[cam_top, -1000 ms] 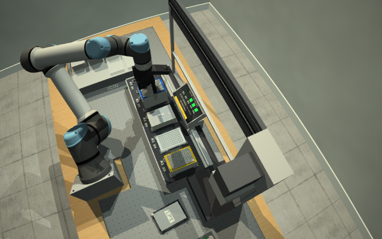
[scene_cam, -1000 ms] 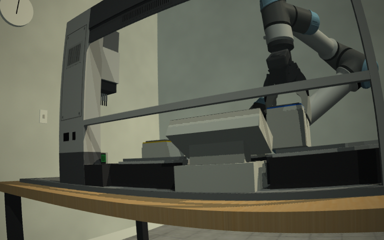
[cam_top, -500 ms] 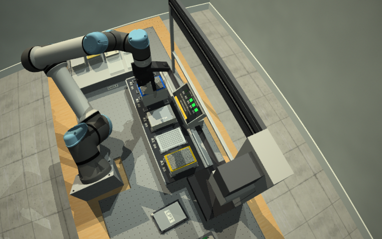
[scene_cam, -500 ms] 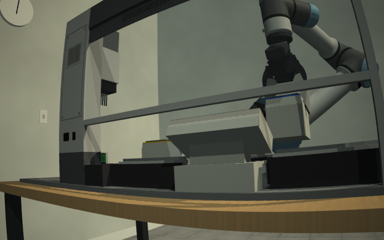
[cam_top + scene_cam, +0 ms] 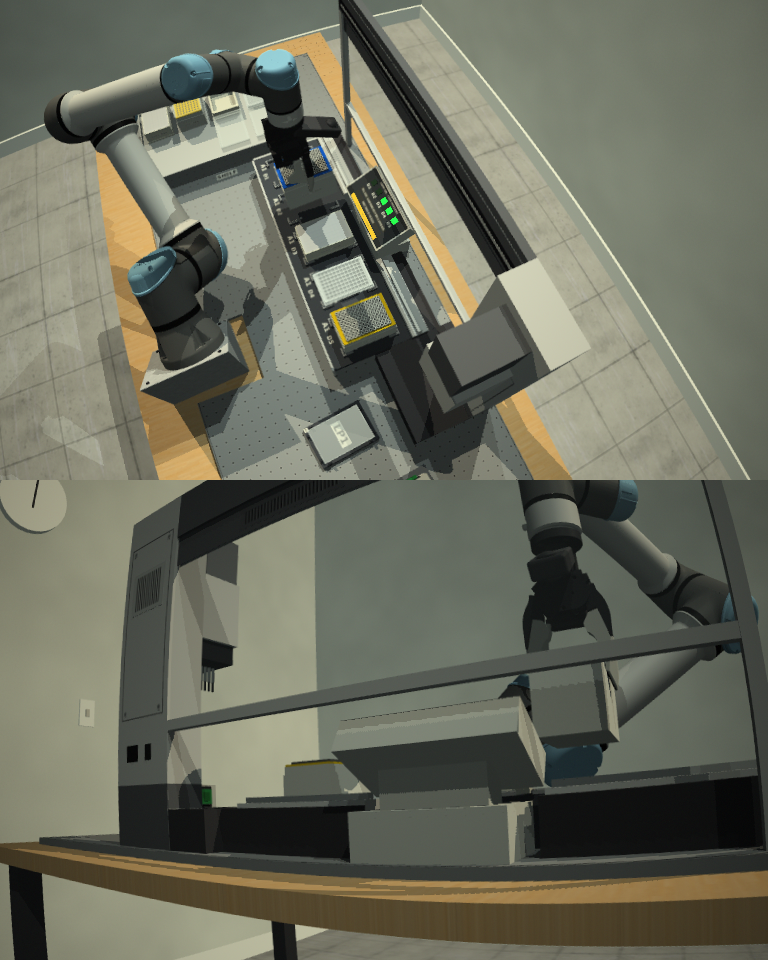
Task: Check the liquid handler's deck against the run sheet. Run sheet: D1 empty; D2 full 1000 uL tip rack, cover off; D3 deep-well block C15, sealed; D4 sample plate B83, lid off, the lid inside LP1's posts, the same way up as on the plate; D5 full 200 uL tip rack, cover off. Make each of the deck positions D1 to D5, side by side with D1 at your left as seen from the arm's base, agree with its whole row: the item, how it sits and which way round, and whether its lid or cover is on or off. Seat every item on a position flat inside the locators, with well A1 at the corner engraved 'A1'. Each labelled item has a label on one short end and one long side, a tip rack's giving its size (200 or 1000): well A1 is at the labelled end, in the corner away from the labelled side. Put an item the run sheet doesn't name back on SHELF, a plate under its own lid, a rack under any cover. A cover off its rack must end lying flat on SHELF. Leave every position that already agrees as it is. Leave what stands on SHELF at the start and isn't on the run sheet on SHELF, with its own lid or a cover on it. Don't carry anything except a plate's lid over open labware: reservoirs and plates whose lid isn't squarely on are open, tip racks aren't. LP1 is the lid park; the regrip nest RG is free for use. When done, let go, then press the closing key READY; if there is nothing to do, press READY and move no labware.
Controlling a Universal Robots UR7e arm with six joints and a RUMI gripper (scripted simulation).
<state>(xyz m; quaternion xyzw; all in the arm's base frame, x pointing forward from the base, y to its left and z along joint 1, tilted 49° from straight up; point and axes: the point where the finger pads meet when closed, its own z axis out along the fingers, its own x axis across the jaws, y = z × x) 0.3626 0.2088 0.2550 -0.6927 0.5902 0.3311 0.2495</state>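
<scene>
My gripper (image 5: pixel 298 165) is shut on a blue-rimmed tip rack (image 5: pixel 318 161), cover off, and holds it up over the far end of the deck, near D1 and D2. In the side view the gripper (image 5: pixel 568 631) grips the rack (image 5: pixel 573 703) near its top, and the rack hangs clear above the deck. A grey sealed deep-well block (image 5: pixel 325 234) sits on D3. A white well plate (image 5: pixel 342 280) without a lid sits on D4. A yellow-rimmed tip rack (image 5: pixel 362 319) without a cover sits on D5. The lid park LP1 (image 5: pixel 342 434) lies at the near end of the table.
SHELF (image 5: pixel 195 133) behind the deck holds a grey covered item (image 5: pixel 155 121), a yellow tip rack (image 5: pixel 187 107) and more pale labware (image 5: pixel 231 121). A key panel with green lights (image 5: pixel 378 212) and the tall gantry (image 5: pixel 447 164) flank the deck's right side.
</scene>
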